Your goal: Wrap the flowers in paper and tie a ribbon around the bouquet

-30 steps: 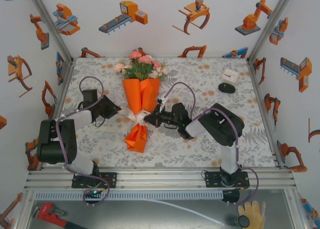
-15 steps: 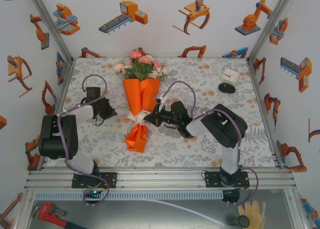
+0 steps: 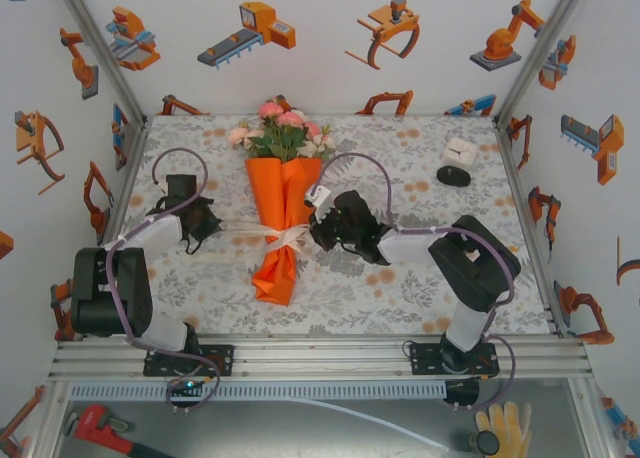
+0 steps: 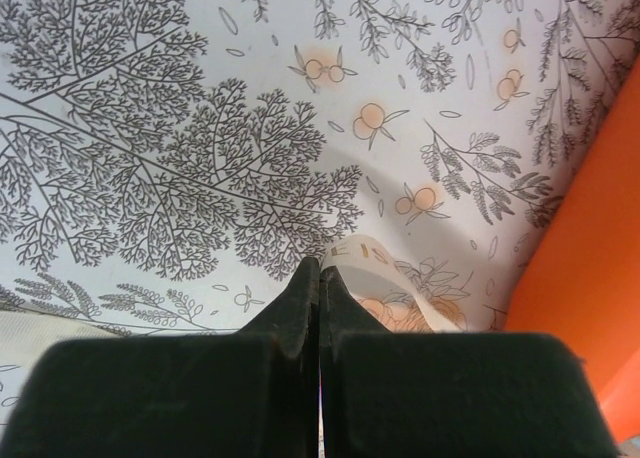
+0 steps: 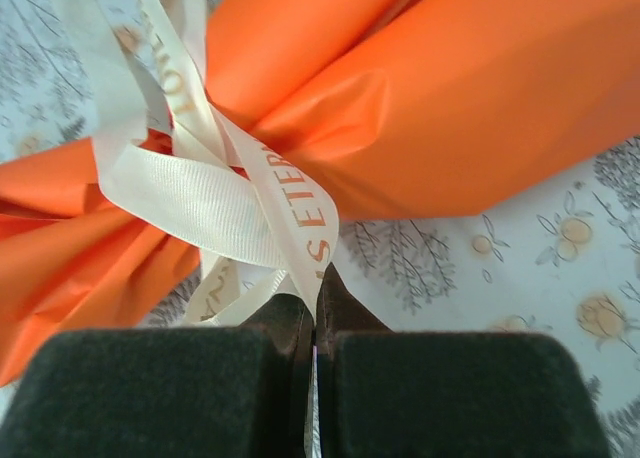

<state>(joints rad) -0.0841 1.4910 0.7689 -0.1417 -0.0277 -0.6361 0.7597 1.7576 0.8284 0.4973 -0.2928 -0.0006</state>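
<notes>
Your left pincer [image 3: 210, 225] sits at the left of the printed tabletop [image 3: 400, 298], apart from the bouquet [image 3: 283, 193], with its fingers pressed together. In the left wrist view a sheer, lettered ribbon end lies right at the fingertips; you cannot tell whether it is pinched. The bouquet lies along the middle of the tabletop. Its flowers [image 3: 280, 128] are at the far end and the orange paper [image 3: 275, 273] tapers toward you. The cream ribbon [image 3: 283, 237] is knotted around its narrow waist. Just right of the knot, your right pincer [image 3: 318, 230] is clenched on a ribbon tail, which runs right from the knot into its fingertips. Farther right, near the back corner, a small white object [image 3: 459, 153] sits beside a dark disc [image 3: 453, 175].
</notes>
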